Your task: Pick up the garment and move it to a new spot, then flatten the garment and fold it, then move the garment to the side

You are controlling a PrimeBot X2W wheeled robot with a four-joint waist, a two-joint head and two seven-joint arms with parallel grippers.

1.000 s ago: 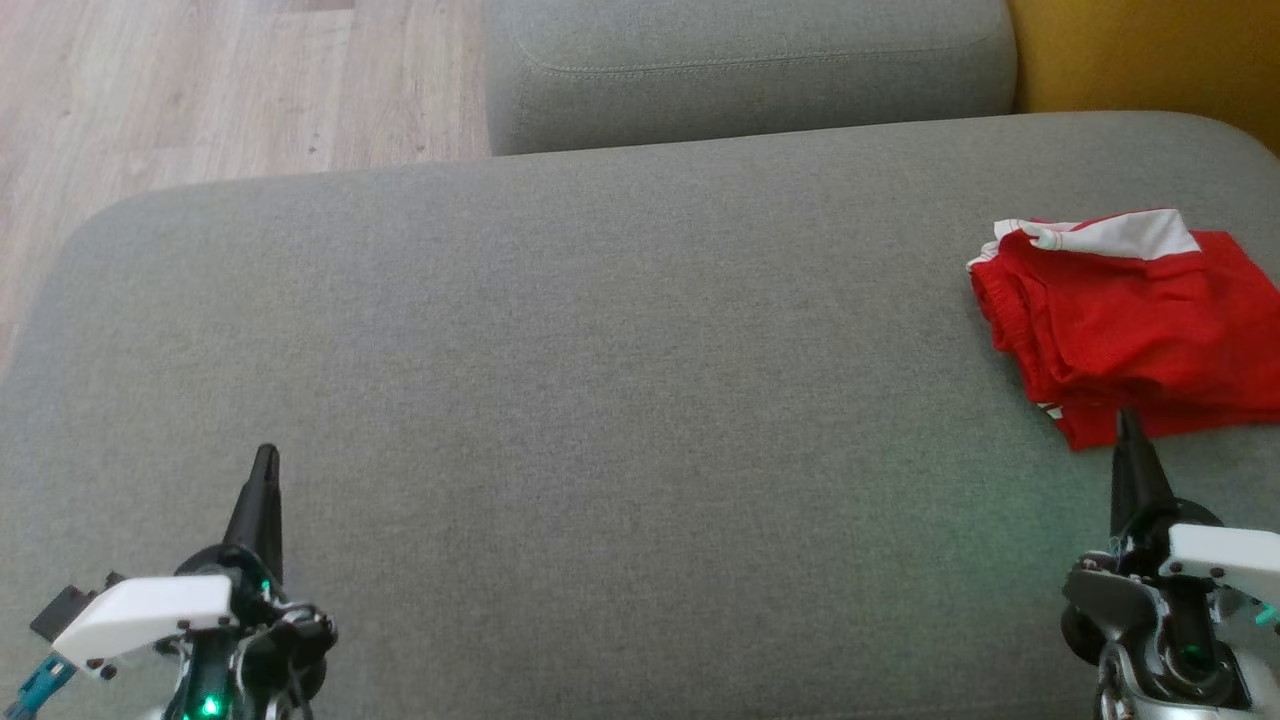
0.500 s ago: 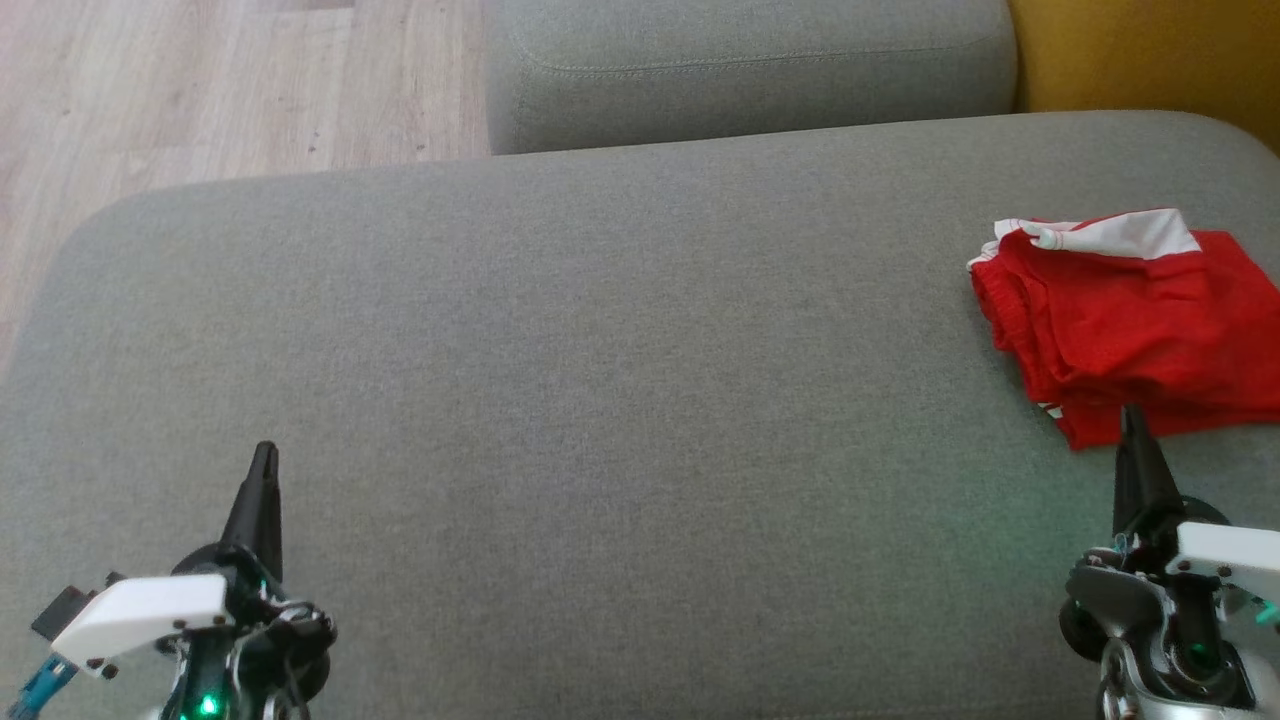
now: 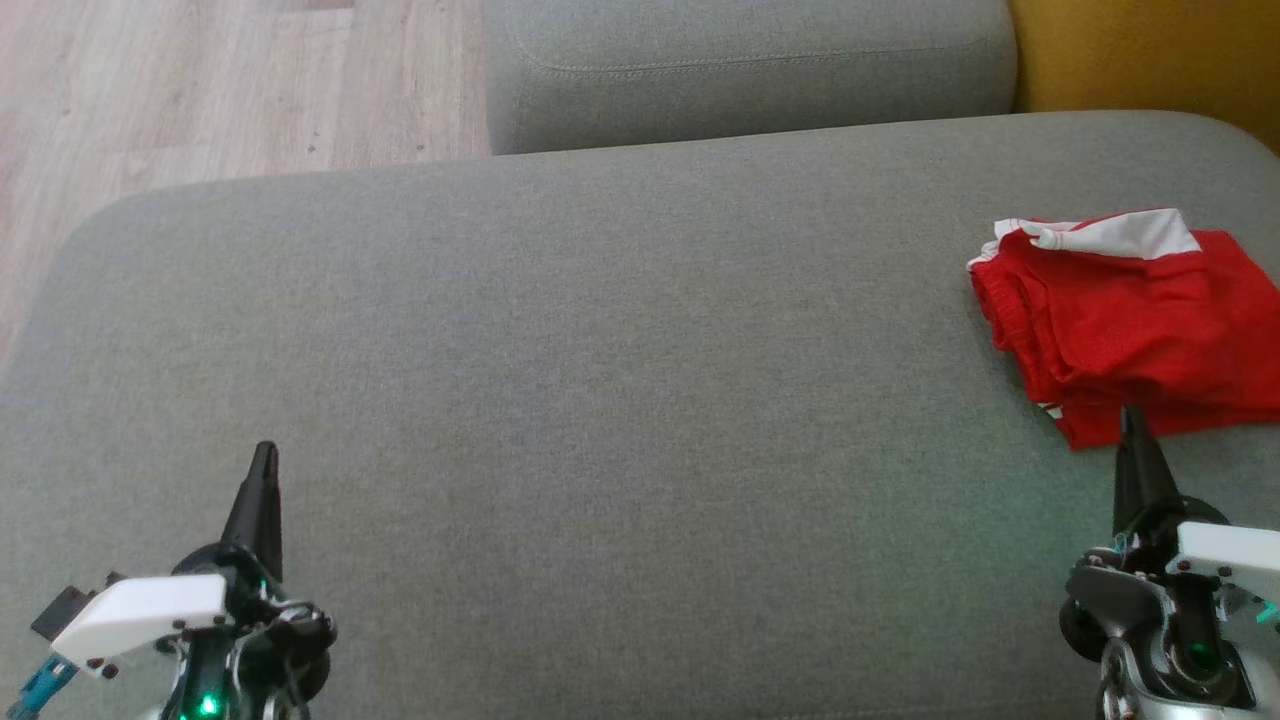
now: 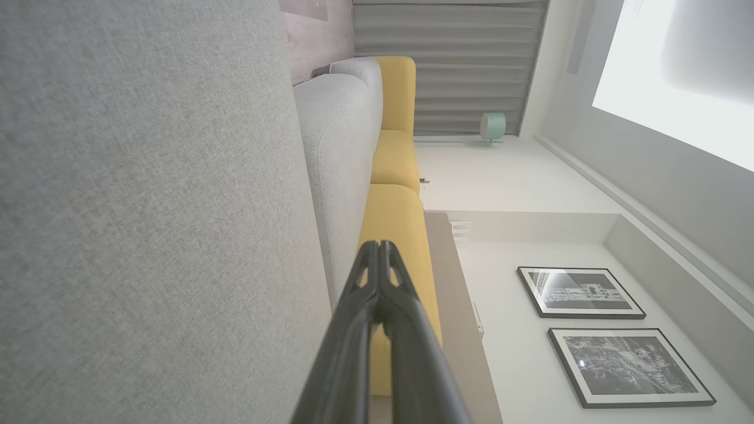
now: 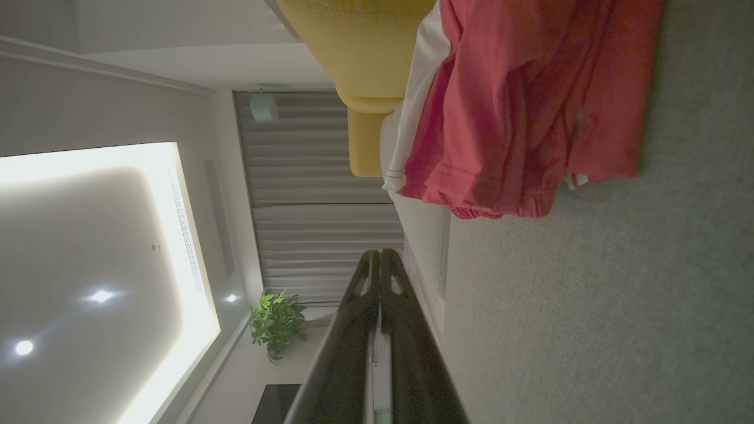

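Jaws both pinched together, empty; left arm (image 3: 140, 610), right arm (image 3: 1225, 550) low, pointing forward over cushion (image 3: 600, 400); garment (image 3: 1130, 320) near right tip.

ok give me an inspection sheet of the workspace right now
surface: grey sofa cushion, flat and smooth
job's things: red garment with white trim, folded, lying at the cushion's right edge
clutter: nothing seen
hands: left hand shut, empty, at lower left; right hand shut, empty, tip near the garment's near edge
cables: thin wires at the left hand's base
surroundings: wood floor, second grey cushion, yellow cushion beyond
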